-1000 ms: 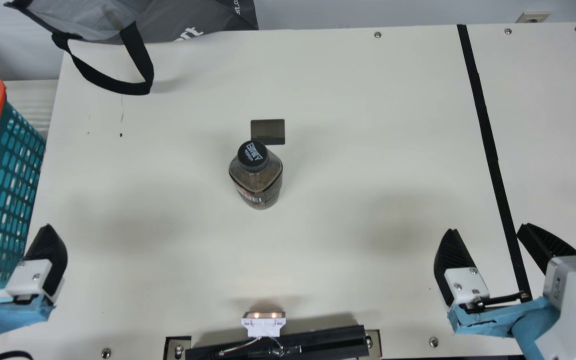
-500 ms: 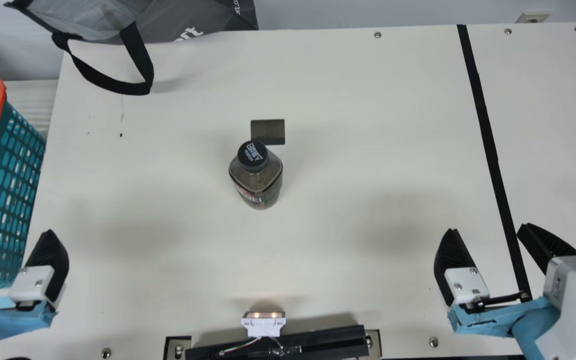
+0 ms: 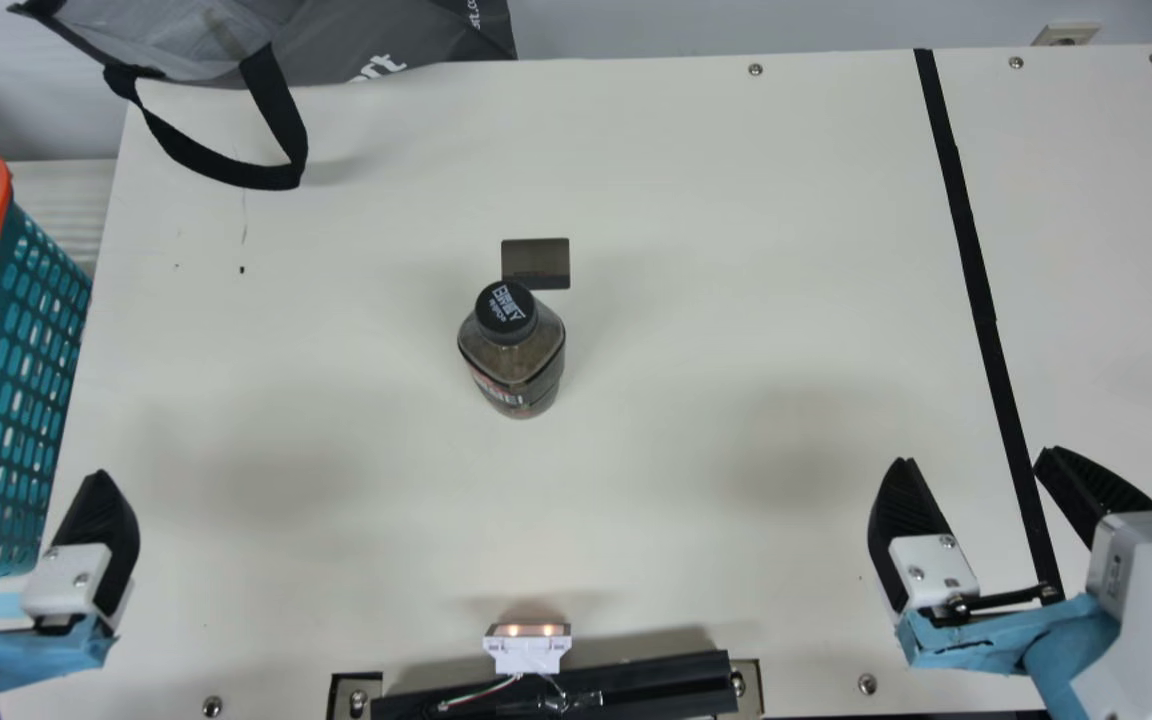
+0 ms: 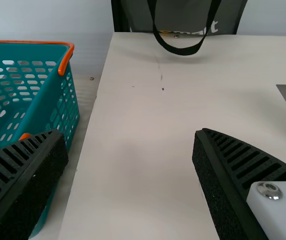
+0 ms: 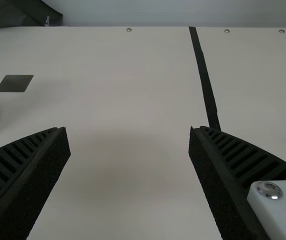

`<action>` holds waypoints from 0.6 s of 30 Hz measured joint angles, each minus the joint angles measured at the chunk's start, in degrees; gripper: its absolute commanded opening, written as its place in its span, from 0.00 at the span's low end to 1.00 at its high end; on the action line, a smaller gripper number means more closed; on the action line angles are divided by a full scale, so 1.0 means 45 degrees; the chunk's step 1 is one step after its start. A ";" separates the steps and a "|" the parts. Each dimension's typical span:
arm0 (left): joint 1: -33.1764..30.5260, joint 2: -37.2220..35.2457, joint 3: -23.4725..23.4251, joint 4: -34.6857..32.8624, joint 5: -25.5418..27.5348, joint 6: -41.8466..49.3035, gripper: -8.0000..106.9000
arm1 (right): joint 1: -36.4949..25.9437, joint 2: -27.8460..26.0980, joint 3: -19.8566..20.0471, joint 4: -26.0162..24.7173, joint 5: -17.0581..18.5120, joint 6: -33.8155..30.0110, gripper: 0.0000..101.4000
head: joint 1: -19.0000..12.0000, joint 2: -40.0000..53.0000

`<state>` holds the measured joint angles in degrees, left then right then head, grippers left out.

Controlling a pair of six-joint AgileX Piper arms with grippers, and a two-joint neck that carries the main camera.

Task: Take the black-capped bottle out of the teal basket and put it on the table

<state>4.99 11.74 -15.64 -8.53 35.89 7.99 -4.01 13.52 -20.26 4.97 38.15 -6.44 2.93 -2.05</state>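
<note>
In the main view the black-capped bottle stands upright on the cream table, near the middle. The teal basket with orange handles is at the left, beside the table's edge. My left gripper is open at the lower left, close to the basket and well away from the bottle; the left wrist view shows the gripper with nothing between its fingers. Out to the lower right, my right gripper stands open; in the right wrist view the gripper has bare table between its fingers.
A grey bag with a black strap lies over the back left edge. Just behind the bottle is a dark flat rectangle. Black tape runs down the right side, and a small lit device sits at the front.
My left gripper has shifted slightly toward the table's front and a little to the right. The bottle, the basket and my right arm have kept still.
</note>
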 measured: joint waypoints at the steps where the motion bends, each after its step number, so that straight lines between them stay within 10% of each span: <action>1: 0.0000 0.0000 0.0000 0.0000 -0.0028 0.0000 1.00 | 0.0000 0.0000 0.0000 0.0000 0.0000 0.0000 0.90 | 0.0000 0.0000; 18: 0.0000 0.0000 0.0000 0.0000 -0.0001 0.0000 1.00 | 0.0000 0.0000 0.0000 0.0000 0.0000 0.0000 0.90 | 0.0000 0.0000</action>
<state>4.99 11.74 -15.64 -8.53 35.89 7.99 -4.01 13.52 -20.26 4.97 38.15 -6.44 2.93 -2.05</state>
